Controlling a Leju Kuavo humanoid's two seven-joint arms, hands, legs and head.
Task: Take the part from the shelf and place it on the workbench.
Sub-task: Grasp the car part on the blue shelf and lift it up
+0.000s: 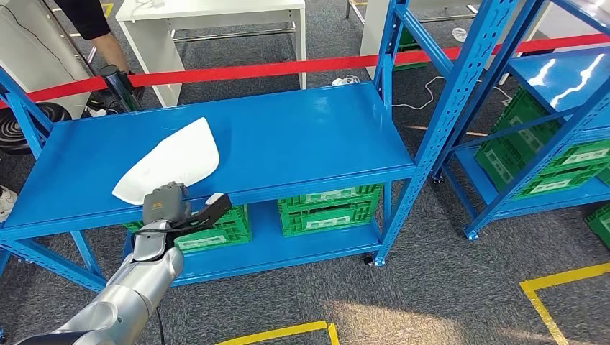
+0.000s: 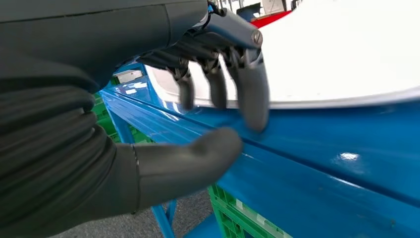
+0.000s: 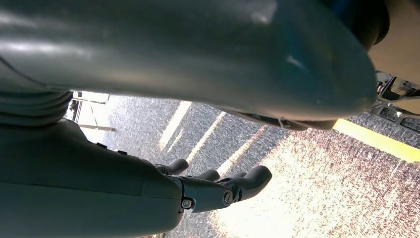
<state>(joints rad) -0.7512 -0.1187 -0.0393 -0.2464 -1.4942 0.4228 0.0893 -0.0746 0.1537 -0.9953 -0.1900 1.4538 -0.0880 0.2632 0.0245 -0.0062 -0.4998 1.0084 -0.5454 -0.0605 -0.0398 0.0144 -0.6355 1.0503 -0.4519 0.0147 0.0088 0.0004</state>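
Grey carpet with yellow floor tape runs under a blue steel shelf unit [image 1: 302, 144], and a red barrier strap [image 1: 288, 68] crosses behind it. From my station I see the white curved plastic shell part [image 1: 169, 162] lying flat on the upper deck, its near edge resting just short of the front lip, which I take to be why the approach comes from the front and low.

My left hand [image 1: 169, 208] is right at that edge. In the left wrist view its dark fingers [image 2: 250, 94] hang over the rim of the part, tips down against the blue deck, while the thick grey thumb [image 2: 193, 158] sits under the shelf lip, apart from the part. So the hand is spread and not yet closed on anything; I read it as setting up a pinch, fingers above and thumb below. Whether the fingertips actually touch the white surface I cannot tell.

Beneath the hand, on the lower deck, stand green slatted plastic crates [image 1: 327, 208]. Beyond the hand, past the strap, is a white table [image 1: 208, 21] with a person [image 1: 93, 29] beside it.

My right hand [image 3: 218, 186] hangs over the carpet, fingers curled inward with nothing in them.

The part is still on the shelf, so the lift is yet to come; the risk I see is the smooth shell sliding away as the thumb closes
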